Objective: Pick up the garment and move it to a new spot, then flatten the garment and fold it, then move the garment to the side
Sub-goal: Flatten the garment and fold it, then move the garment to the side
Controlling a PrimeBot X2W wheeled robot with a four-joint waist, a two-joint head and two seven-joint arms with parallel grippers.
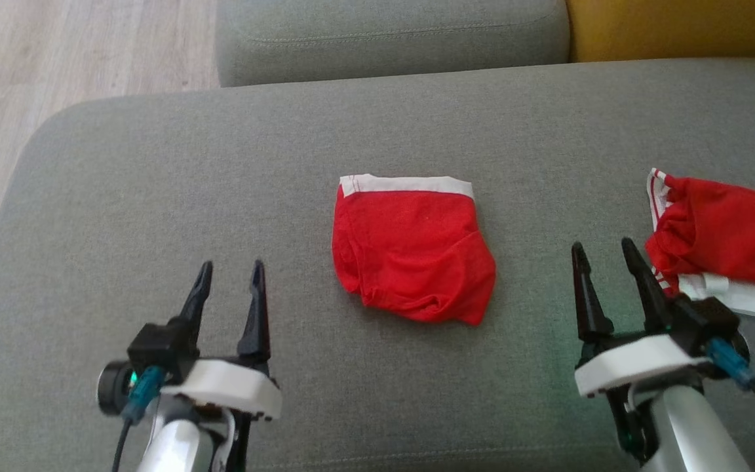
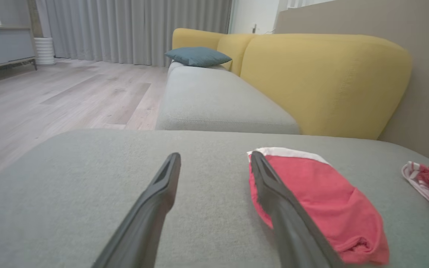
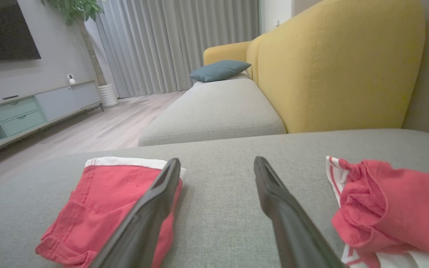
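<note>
The garment (image 1: 410, 255), red with a white waistband, lies folded near the middle of the grey sofa seat (image 1: 154, 196), waistband on the far side, touching neither gripper. Behind the seat stands a yellow backrest (image 1: 672, 26). A crumpled red cloth (image 1: 725, 242) with white stripes lies at the seat's right edge, well apart from the garment. The left gripper (image 1: 231, 265) hovers left of the garment, jaws wide and empty. The right gripper (image 1: 601, 246) hovers between garment and cloth, jaws likewise wide, holding nothing.
</note>
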